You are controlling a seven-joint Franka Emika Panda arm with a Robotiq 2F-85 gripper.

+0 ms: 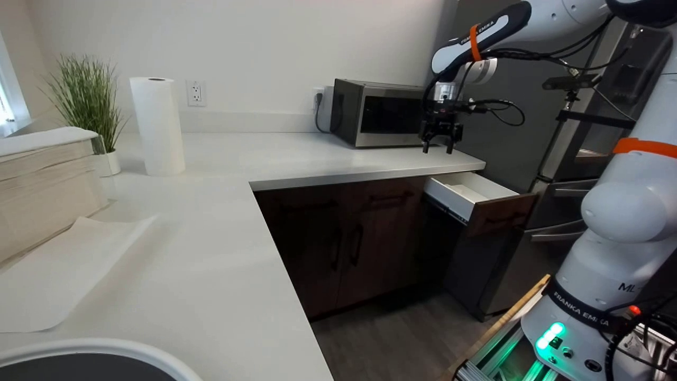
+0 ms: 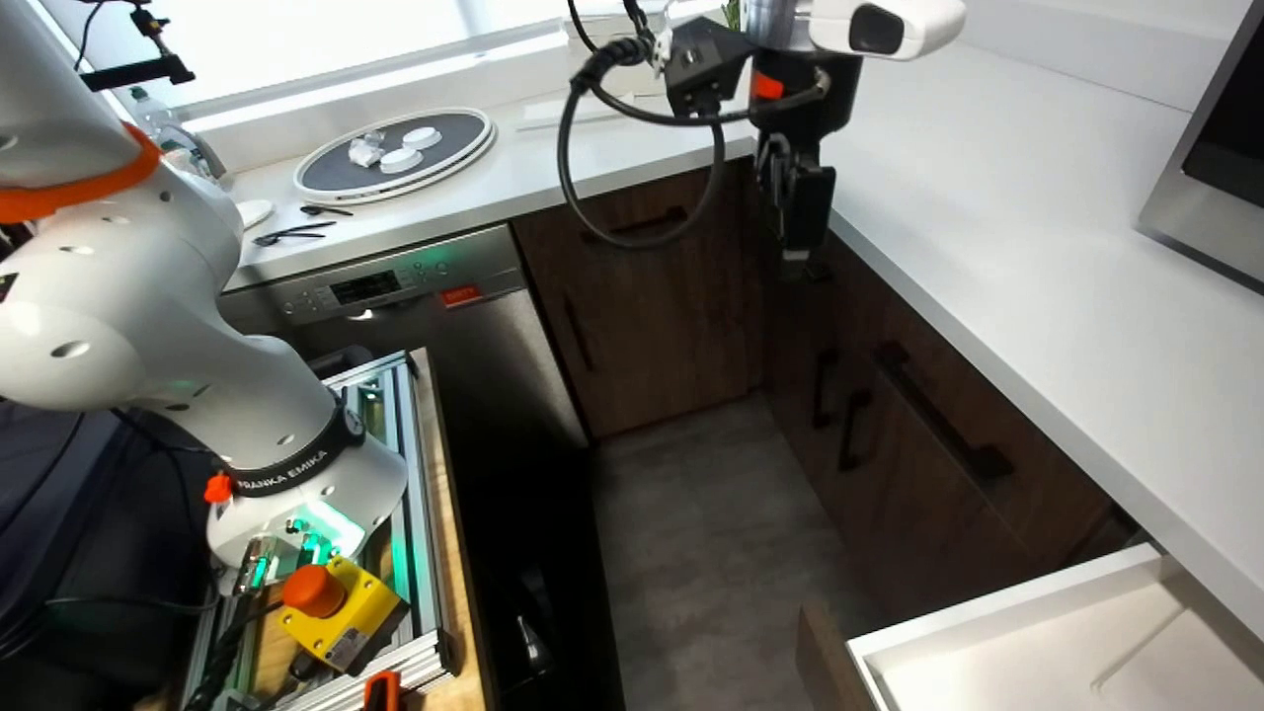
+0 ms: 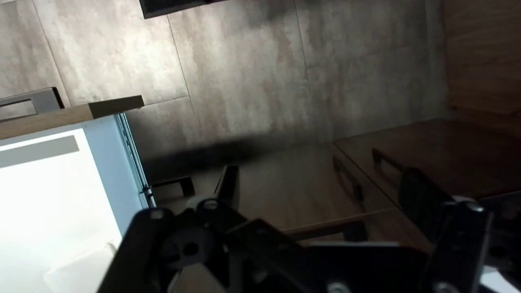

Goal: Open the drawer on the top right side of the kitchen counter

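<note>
The drawer [image 1: 500,216] stands pulled out from under the right end of the white kitchen counter [image 1: 222,254]. Its dark brown front and white inner box show, and the box looks pale and overexposed in the wrist view [image 3: 101,162]. In an exterior view only part of the drawer [image 2: 997,617] shows at the lower right. My gripper [image 1: 437,149] is open and empty, above and apart from the drawer. It hangs pointing down in an exterior view [image 2: 795,247]. In the wrist view its dark fingers [image 3: 319,179] are spread wide with nothing between them.
A microwave [image 1: 391,114] stands on the counter behind the gripper. Dark cabinet doors with slim handles [image 1: 357,246] sit left of the drawer. A tall fridge [image 1: 568,201] is to its right. Paper towels [image 1: 157,127] and a plant [image 1: 87,100] stand farther left.
</note>
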